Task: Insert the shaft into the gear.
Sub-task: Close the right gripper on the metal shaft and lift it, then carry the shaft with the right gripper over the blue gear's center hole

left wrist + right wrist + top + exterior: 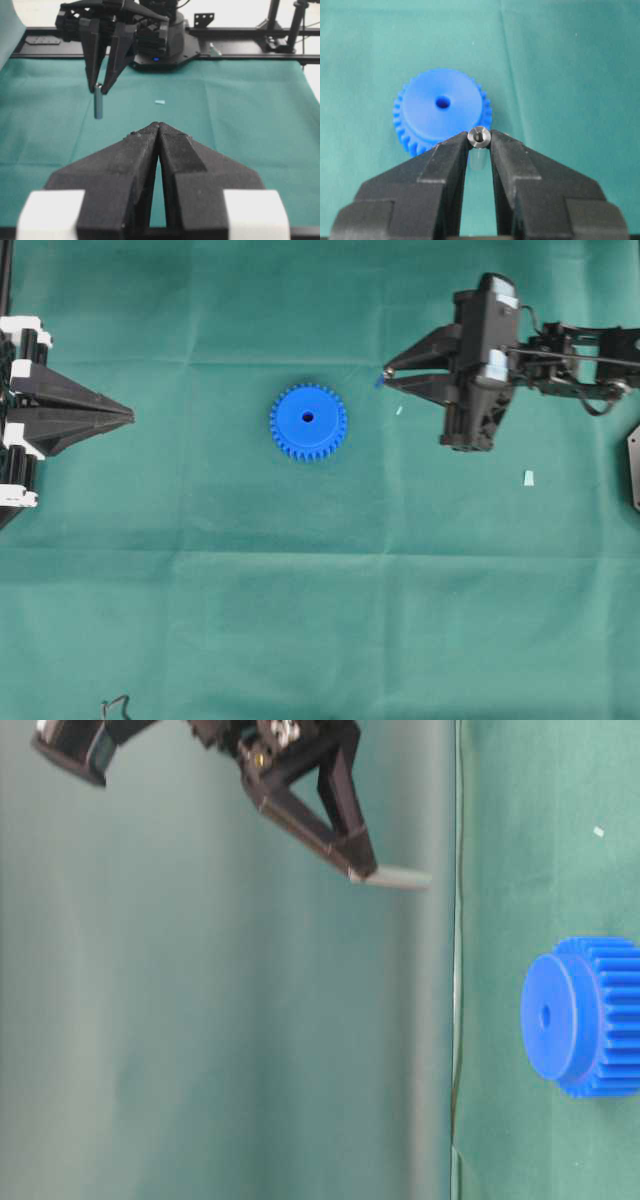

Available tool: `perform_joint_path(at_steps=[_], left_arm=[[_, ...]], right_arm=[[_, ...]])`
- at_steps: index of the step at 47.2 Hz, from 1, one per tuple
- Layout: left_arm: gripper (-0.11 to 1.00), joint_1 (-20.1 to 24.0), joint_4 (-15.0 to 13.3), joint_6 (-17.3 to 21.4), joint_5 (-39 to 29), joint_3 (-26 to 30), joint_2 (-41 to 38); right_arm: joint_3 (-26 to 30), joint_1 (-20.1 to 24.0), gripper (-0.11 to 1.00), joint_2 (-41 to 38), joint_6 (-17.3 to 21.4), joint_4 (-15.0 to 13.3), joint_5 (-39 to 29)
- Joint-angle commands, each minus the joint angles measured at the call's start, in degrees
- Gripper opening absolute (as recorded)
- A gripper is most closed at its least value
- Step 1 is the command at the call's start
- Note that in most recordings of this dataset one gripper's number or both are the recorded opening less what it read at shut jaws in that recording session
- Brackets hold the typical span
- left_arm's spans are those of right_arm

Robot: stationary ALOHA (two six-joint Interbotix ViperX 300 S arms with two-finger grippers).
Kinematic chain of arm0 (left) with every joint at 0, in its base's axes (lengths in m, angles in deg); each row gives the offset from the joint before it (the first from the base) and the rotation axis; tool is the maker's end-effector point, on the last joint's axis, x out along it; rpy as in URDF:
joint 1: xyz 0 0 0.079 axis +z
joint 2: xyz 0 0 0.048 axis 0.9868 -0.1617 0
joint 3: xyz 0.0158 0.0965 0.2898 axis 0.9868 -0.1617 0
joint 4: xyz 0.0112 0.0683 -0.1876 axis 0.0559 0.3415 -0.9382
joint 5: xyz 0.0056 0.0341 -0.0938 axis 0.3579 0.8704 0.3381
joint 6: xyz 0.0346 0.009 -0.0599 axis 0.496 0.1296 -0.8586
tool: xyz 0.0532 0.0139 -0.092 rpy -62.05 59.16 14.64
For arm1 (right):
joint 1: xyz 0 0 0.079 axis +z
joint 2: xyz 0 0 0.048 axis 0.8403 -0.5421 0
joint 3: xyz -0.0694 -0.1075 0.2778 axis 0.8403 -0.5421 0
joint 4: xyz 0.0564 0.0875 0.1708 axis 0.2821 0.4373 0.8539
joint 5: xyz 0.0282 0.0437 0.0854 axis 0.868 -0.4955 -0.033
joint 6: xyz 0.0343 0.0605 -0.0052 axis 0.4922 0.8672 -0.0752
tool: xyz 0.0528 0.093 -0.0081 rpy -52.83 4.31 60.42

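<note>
- right gripper point(479, 142): jaws clenched on the shaft point(479, 136), pinching it right at the fingertips near its upper end (the shiny round end, with a small dimple, faces the wrist camera).
- judged reason for the tip-grip: it leaves most of the pin free below the fingers, so the free end can enter a hole without the fingers fouling the hub.
- shaft axis: long axis runs upright, hanging straight down from the fingertips in the left wrist view point(98, 105), free end toward the green cloth point(200, 620); in the air, touching nothing but the fingers.
- gear point(308, 421): lies flat on the cloth near the table's middle, raised hub and centre hole point(442, 102) facing up. hole axis looks parallel to the shaft's, which suits a straight descent.
- offset: the shaft is near the gear but off to one side and well above it, not yet over the hole.
- left gripper point(158, 129): jaws shut on nothing, parked at the cloth's left edge, apart from the gear.
- small white scraps point(528, 477) lie on the cloth (not part of the job).
</note>
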Motion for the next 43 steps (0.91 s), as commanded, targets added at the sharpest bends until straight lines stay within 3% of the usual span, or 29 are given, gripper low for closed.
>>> perform_joint_path(at_steps=[1,18,43], left_arm=[[0.00,0.1,0.1,-0.1,0.4,1.5,-0.4],[0.00,0.2,0.1,-0.1,0.5,1.5,-0.4],[0.00,0.2,0.1,-0.2,0.4,1.5,-0.4]], right_arm=[[4.4,1.0,0.17,-2.5,0.1,-0.1,0.5],[15.0,3.5,0.17,-12.8,0.1,-0.1,-0.5],[14.7,3.5,0.17,-15.7,0.2,0.1,1.8]])
